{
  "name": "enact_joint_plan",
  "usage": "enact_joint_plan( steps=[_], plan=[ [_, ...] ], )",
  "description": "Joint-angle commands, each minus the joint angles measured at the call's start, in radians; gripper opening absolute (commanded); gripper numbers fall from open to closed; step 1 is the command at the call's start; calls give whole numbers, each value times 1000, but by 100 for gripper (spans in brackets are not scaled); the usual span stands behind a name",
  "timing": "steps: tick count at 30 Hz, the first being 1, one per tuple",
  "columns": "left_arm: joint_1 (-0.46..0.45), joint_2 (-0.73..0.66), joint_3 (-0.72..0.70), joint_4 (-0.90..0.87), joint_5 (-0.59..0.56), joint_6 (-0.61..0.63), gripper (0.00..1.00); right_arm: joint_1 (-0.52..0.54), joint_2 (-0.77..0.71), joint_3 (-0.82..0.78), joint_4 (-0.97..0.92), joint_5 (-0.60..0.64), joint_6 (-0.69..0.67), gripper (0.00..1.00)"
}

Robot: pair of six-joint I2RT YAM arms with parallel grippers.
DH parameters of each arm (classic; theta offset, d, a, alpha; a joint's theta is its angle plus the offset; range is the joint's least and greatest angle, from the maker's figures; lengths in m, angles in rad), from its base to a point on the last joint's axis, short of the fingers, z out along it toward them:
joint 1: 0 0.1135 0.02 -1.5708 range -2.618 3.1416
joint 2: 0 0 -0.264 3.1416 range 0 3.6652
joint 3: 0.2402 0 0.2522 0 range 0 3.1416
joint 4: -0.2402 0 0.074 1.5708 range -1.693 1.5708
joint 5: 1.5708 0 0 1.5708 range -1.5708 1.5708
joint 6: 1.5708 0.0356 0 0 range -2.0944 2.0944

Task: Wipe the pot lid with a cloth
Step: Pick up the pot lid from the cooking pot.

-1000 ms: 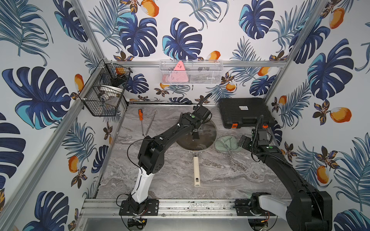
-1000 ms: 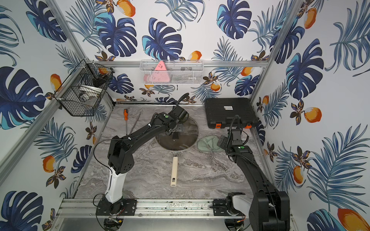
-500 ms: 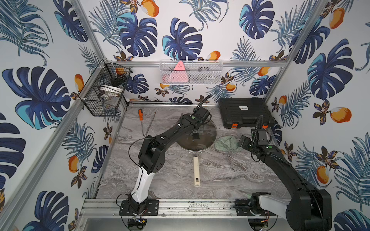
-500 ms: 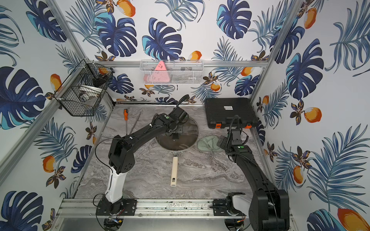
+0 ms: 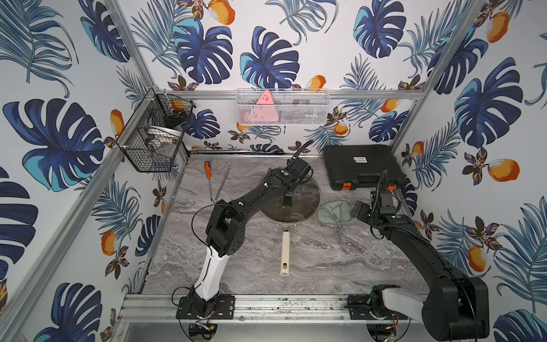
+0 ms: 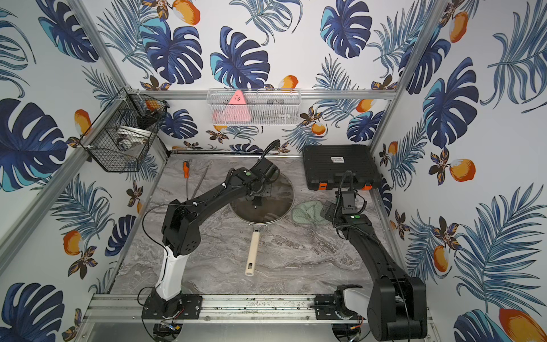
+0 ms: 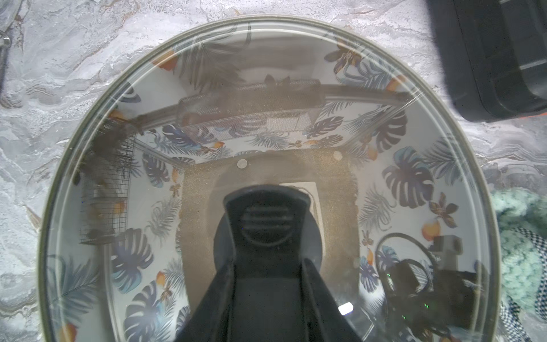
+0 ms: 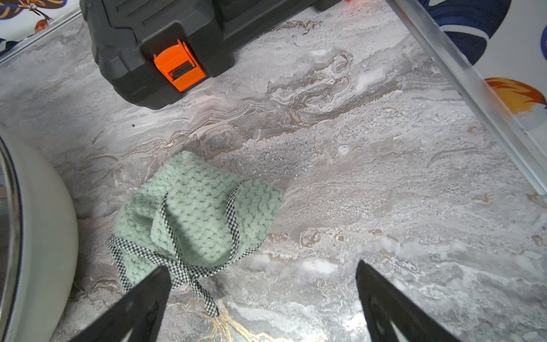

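Left wrist view looks straight down on the pot lid (image 7: 148, 177), a wide glass disc with a thin metal rim that mirrors the leafy walls. From where I stand, with twelve o'clock at the back wall, the lid (image 5: 305, 204) lies a little toward twelve of the table's middle, covering the pan (image 8: 50, 213). The left gripper (image 7: 268, 260) has its two fingers pinched tight on the lid's black handle (image 7: 268, 219), one on each side, with no gap showing. In both top views that arm reaches over the glass from seven o'clock.

At three o'clock of the lid, just beside its rim, the cloth (image 5: 333, 211) lies crumpled on the marble table (image 5: 325, 260). It is pale mint green and waffle-textured, with a black-and-white checked trim and a loose loop (image 8: 195, 213). The right gripper (image 8: 262, 266) hangs over the cloth's three o'clock edge with its jaws spread wide and nothing between them. One fingertip (image 8: 159, 275) overlaps the checked trim; I cannot tell whether it touches.

The pan's cream handle (image 5: 285, 251) points to six o'clock. A black case (image 5: 362, 165) with orange latches sits at two o'clock of the lid, near the back corner. At ten o'clock an orange-handled screwdriver (image 5: 208, 170) lies beside a thin metal rod (image 5: 222, 183). Farther out at ten, a black wire basket (image 5: 154, 142) hangs on the side wall. A white mesh basket (image 5: 282, 106) at twelve holds a pink triangle (image 5: 264, 99)
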State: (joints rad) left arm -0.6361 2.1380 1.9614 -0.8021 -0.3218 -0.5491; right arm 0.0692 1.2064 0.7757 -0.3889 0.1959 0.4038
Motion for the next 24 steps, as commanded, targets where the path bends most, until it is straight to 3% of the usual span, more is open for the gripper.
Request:
enact_joint_plan(
  steps=[1, 11, 19, 24],
  plan=[
    [10, -10, -11, -23, -6, 18, 0, 0, 19, 14, 6, -20, -6, 100],
    [11, -102, -32, 51, 0, 166, 0, 1, 129, 57, -12, -84, -23, 100],
    [12, -239, -134, 154, 103, 284, 0, 42, 247, 120, -56, -105, -63, 96],
    [12, -335, -199, 165, 90, 371, 0, 84, 315, 175, -96, -110, -82, 95]
  ],
)
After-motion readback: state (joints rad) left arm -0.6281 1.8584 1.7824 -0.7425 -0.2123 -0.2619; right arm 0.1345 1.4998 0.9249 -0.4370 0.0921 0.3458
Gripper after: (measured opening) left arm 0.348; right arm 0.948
